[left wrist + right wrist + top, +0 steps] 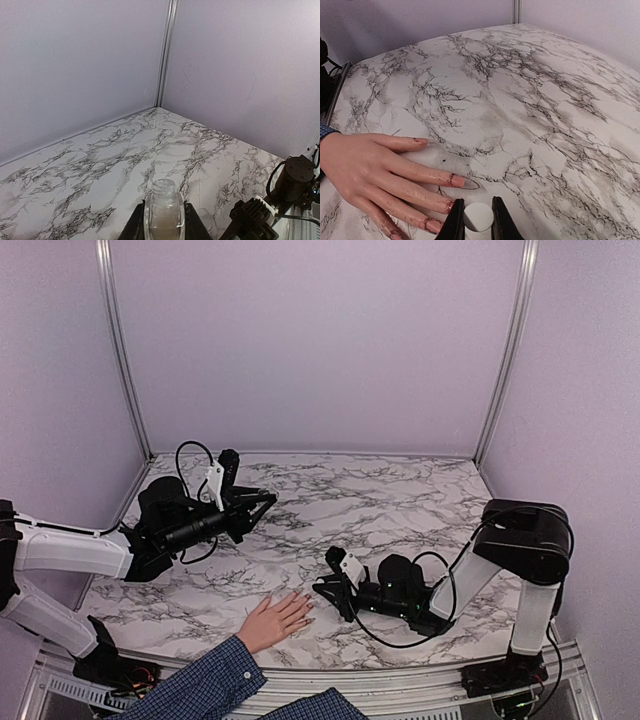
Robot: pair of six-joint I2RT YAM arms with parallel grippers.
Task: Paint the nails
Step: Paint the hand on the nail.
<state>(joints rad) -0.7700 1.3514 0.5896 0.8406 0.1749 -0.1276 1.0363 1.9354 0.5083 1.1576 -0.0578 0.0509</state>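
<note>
Showing the painting step in hand: the right gripper [478, 222] was clamped on a white round-topped applicator cap [478, 215], one finger pressed against each side. Any brush below the cap was hidden from the wrist camera. Just ahead of those fingers and to their left lay the human hand [367, 162], palm down on the marble table [560, 100], with a blue plaid sleeve [200, 688] behind it. The nails [457, 181] pointed toward the gripper — the nearest lay just beyond the left fingertip. Reddish streaks marked several nails and the skin around them, so coverage looked partial and untidy. How many nails were fully coated could not be told.

The left gripper [164, 227] held a small clear glass bottle [164, 200] between its fingers. The uncapped neck projected past the fingertips, and the bottle was well apart from the hand.

Judged step: applying polish, between strokes or dips. The next move would call for a low, fine approach to one nail and a short stroke along it, keeping off the skin — or, should the brush be dry, a carry to the bottle's narrow neck. With nails far smaller than the gripper, the margin for error was slight.

No brand, label or writing could be read on bottle, cap or arms.
</note>
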